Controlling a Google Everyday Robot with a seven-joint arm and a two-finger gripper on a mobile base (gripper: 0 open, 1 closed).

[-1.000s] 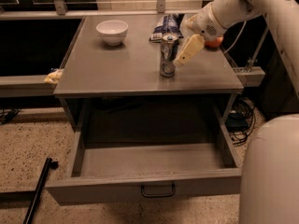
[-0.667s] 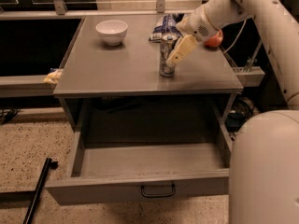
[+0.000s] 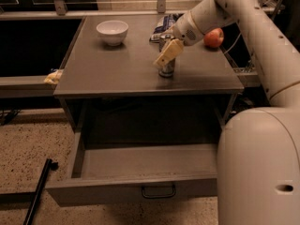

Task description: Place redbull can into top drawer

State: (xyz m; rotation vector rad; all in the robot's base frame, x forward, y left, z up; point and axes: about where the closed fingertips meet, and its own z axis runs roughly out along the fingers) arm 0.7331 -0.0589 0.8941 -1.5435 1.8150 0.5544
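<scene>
The redbull can stands upright on the grey table, right of centre. Only its top and lower part show. My gripper comes in from the upper right and sits right at the can's top, covering part of its upper half. The top drawer is pulled out wide open below the tabletop. Its inside is bare and its dark handle is centred on the front panel.
A white bowl stands at the table's back left. A blue-and-white snack bag and a red apple lie at the back right. My white body fills the lower right. A black rod lies on the floor at the left.
My gripper has moved left and down, from just right of the can to over its top half. The can and the drawer have not moved.
</scene>
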